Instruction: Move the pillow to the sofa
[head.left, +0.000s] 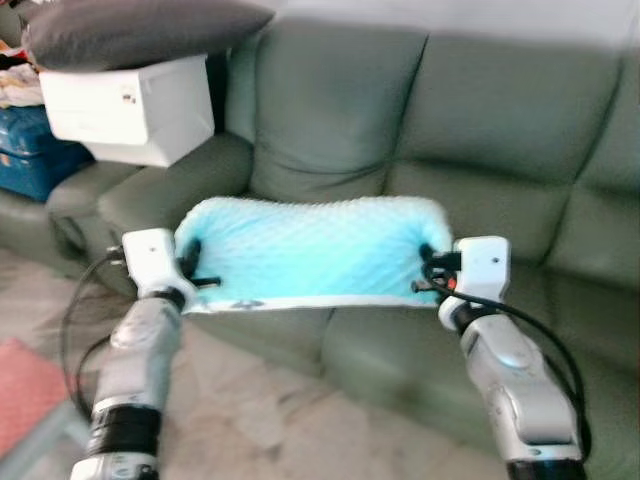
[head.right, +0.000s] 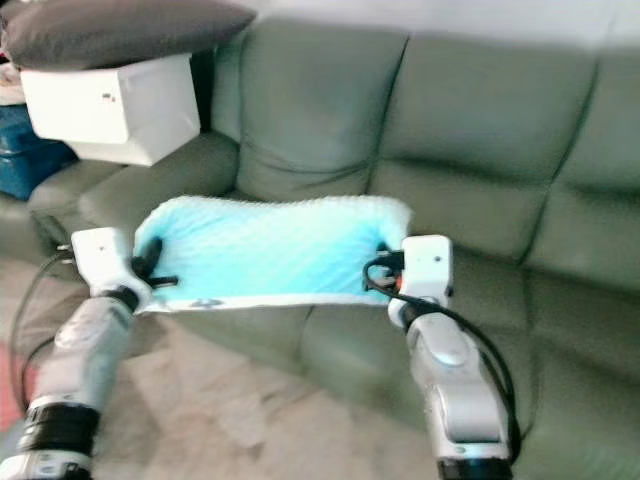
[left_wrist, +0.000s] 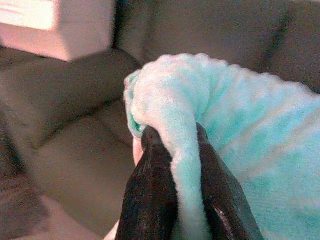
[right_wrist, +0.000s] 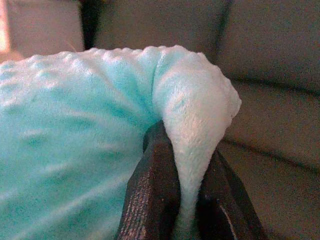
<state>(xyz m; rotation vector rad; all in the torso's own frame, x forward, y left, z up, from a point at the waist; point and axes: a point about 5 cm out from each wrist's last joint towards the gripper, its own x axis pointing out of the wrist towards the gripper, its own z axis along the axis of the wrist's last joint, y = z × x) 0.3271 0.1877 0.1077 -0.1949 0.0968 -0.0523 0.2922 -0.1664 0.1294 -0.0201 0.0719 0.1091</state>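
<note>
Two silver arms with white boxy wrist housings, looping black cables, and ribbed black-fingered claws.

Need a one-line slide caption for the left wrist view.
Left gripper shut on the turquoise pillow edge, green sofa just ahead.

This is a living room in a home. A wide grey-green leather sofa (head.left: 470, 150) with padded back cushions and a rounded armrest runs across most of the frame. At the upper left, a white cardboard box (head.left: 130, 105) sits on the armrest with a dark grey cushion (head.left: 140, 30) lying on top of it. Behind it at the far left are a blue container (head.left: 30, 155) and some bundled fabric. The floor (head.left: 250, 410) at the bottom is pale mottled stone tile, with a pinkish-red mat (head.left: 20, 390) at the lower left.
</note>
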